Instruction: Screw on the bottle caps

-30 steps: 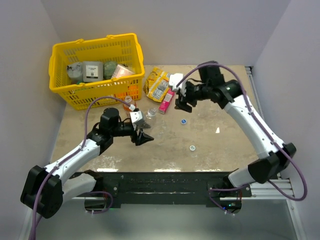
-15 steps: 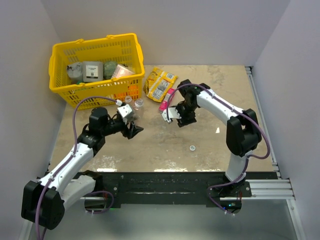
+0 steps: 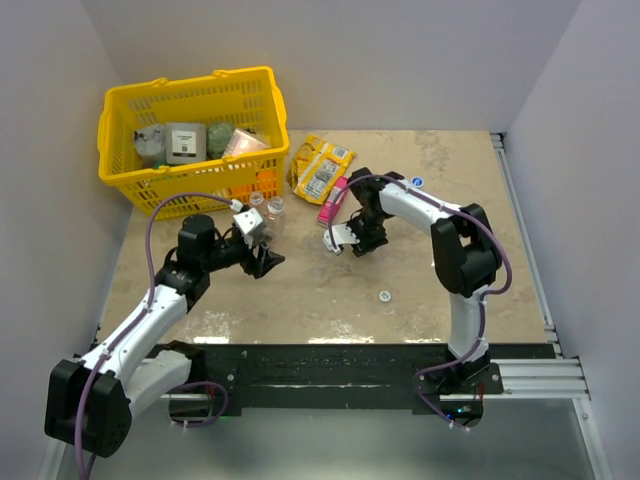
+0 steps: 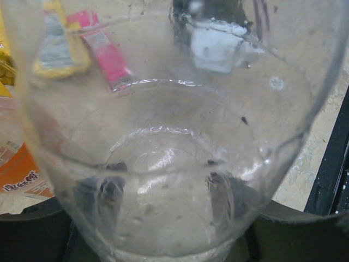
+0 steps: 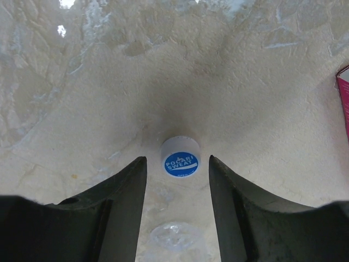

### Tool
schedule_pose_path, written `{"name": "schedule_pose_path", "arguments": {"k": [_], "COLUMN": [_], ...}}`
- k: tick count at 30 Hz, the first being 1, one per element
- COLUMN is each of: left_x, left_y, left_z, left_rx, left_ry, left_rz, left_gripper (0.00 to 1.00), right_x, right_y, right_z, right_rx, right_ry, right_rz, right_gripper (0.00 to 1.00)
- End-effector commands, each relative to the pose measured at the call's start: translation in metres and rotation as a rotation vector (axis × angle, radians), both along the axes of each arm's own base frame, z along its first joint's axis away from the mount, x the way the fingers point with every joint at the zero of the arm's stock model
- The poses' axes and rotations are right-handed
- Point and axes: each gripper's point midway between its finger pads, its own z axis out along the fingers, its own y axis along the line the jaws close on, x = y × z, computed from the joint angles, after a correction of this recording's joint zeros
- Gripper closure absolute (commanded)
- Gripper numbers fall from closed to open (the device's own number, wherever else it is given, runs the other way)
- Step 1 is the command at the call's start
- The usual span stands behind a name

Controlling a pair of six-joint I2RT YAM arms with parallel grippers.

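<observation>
- No cap sits on a bottle yet, as far as the views show; I judge the work to be at its first cap, with the pick-up not yet made
- The right gripper [image 5: 177, 159] is down on the beige mottled table [image 3: 430, 300], at the centre of the top view; its fingers [image 5: 117, 213] stand a little apart on either side of a small round blue-topped plastic cap [image 5: 180, 157], with a gap on each side and nothing gripped
- The left gripper [image 3: 266, 262], left of centre, holds a clear plastic bottle [image 4: 174, 164], which fills its wrist view
- Left to do, as I judge it: grip the blue cap, carry it to the held bottle, thread it on, then treat the rest likewise
- Caps counted: three, the blue one, another blue-topped one at upper right beside the right arm, and a pale round cap [image 3: 385, 296] lying alone at lower centre, well apart from both grippers
- Bottles counted: two, the held one and an orange-labelled bottle [image 3: 257, 205] just beside it, near the yellow plastic basket [image 3: 190, 185]; I cannot make out a third
- One pink packet [image 3: 333, 203] lies at upper centre
</observation>
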Motion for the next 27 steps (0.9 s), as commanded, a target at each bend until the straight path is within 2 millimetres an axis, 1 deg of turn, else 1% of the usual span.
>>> {"name": "schedule_pose_path", "arguments": {"k": [1,3,12,22,27], "left_x": [0.004,0.004,0.005,0.005,0.005], "left_y": [0.000,0.000,0.000,0.001,0.001], "left_z": [0.006,0.006,0.002,0.001,-0.001], "left_rx": [-0.022,-0.023,-0.031,-0.034,-0.034], "left_ry": [-0.020,-0.017,-0.014,-0.015,-0.013], "left_rz": [0.003,0.002,0.010,0.011,0.012], "left_gripper": [1.00,1.00,1.00,1.00,1.00], "right_x": [0.019,0.021,0.014,0.013,0.008], "right_y": [0.008,0.006,-0.005,-0.008,-0.010], "right_z": [0.009,0.007,0.001,-0.004,-0.008], "right_rx": [0.006,-0.008,-0.058,-0.073,-0.077], "right_ry": [-0.054,-0.055,-0.042,-0.034,-0.024], "right_rz": [0.024,0.026,0.057,0.057,0.057], "right_gripper": [0.50,0.52,0.53,0.57,0.56]}}
